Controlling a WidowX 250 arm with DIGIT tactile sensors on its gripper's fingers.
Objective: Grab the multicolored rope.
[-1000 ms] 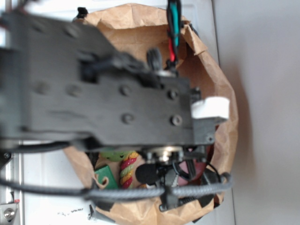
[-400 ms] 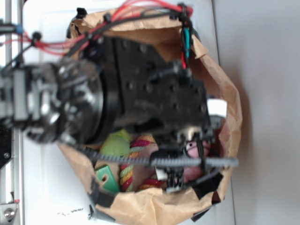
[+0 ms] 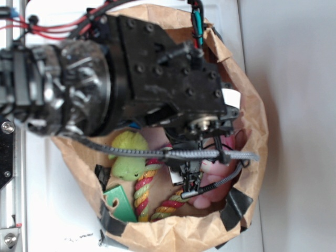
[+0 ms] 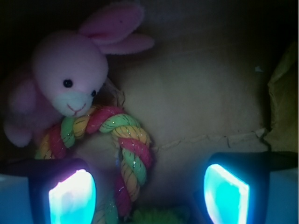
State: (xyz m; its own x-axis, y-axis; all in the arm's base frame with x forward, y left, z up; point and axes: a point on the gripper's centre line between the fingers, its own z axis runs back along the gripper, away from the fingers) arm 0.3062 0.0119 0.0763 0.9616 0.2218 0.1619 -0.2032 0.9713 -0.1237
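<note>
The multicolored rope [image 3: 143, 191], twisted red, yellow and green, lies bent on the floor of a brown paper bag [image 3: 258, 131]. In the wrist view the multicolored rope [image 4: 131, 151] arches from under the pink bunny [image 4: 65, 84] down between my fingers, close to the left pad [image 4: 72, 198]. My gripper [image 4: 149, 193] is open, hanging above the rope without touching it. From outside, the gripper [image 3: 190, 184] is low inside the bag, just right of the rope, with the arm hiding much of the bag's inside.
A green plush toy [image 3: 127, 157] lies beside the rope's upper end, and its fuzz [image 4: 159, 217] shows at the bottom of the wrist view. The pink bunny [image 3: 218, 181] lies right of the gripper. A green card [image 3: 121, 203] leans at the bag's left wall. The bag's walls close in all round.
The arm has swung and tipped down into the bag, uncovering the green plush and the rope. The gripper now sits deeper, beside the rope.
</note>
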